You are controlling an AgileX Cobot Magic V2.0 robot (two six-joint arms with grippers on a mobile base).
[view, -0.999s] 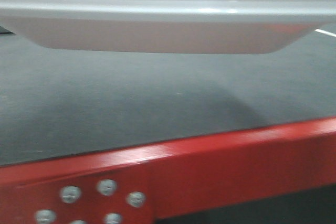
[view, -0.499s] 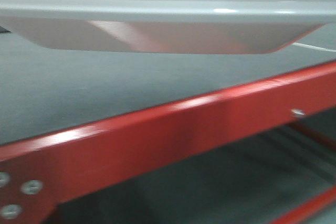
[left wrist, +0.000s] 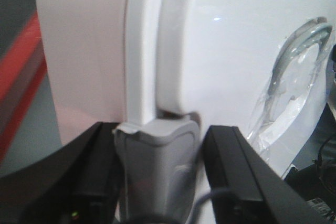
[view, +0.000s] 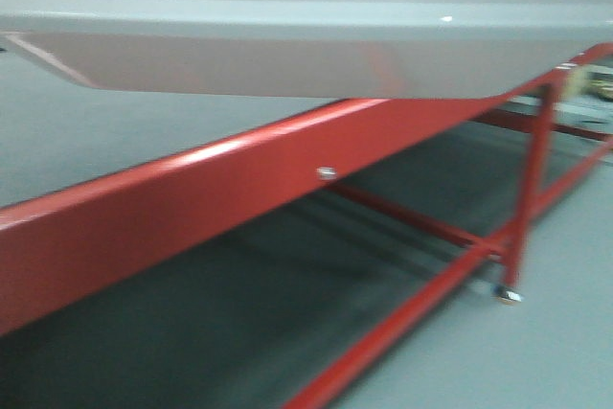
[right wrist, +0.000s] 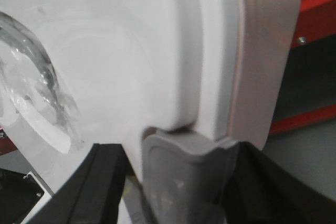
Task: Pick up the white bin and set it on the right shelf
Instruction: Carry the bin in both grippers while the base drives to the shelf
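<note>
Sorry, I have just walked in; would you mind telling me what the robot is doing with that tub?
The robot holds the white bin between its two arms. The left gripper is clamped on the grey latch at one end of the lid, and the right gripper is on the matching latch at the other end. The bin hangs in the air above the red-framed table, not resting on it. The right shelf shows in no view, so the placing is not yet done.

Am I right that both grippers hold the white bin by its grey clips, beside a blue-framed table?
No: the front-facing view shows the table frame is red. The left gripper and right gripper hold the white bin by its grey clips.
</note>
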